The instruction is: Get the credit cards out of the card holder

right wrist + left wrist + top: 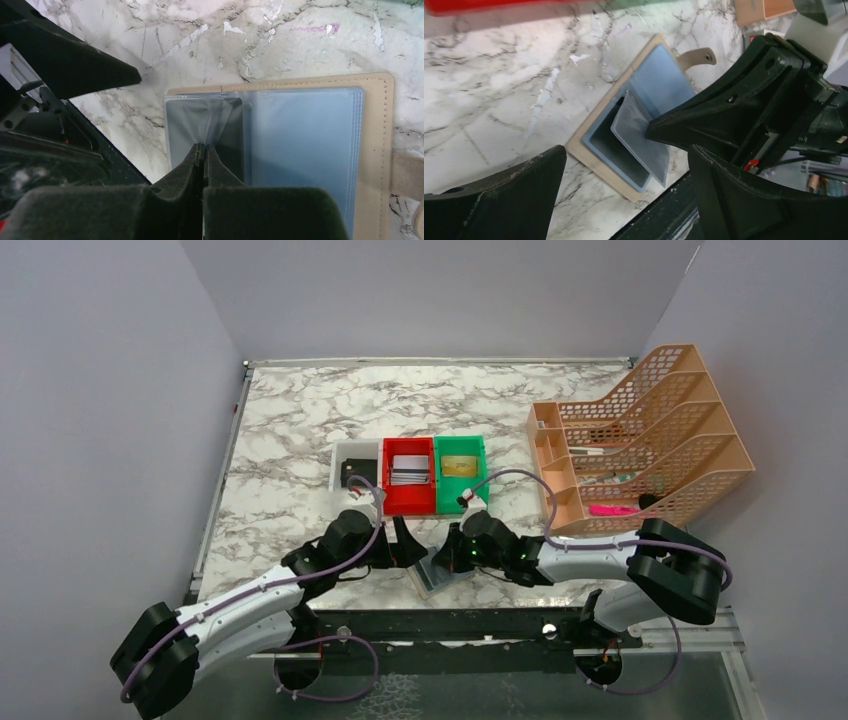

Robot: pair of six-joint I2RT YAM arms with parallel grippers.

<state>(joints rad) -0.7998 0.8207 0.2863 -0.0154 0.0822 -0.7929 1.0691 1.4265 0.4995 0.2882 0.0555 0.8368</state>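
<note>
The tan card holder (447, 576) lies open on the marble by the table's front edge, its bluish sleeves facing up (375, 150). My right gripper (205, 146) is shut on the edge of one clear sleeve (639, 140) and holds it tilted up off the holder (594, 162). Under that lifted sleeve (220, 112) shows a dark grey rectangle; whether it is one of the credit cards I cannot tell. My left gripper (626, 148) hangs wide open just left of the holder (403, 543), touching nothing. The right gripper (452, 558) is above the holder.
Behind the holder stand three small bins: a white one (350, 453) with a black item, a red one (386, 475) with greyish cards, and a green one (481, 462) with a tan card. A peach file organiser (640, 440) fills the right side. A black rail (450, 625) edges the table's front.
</note>
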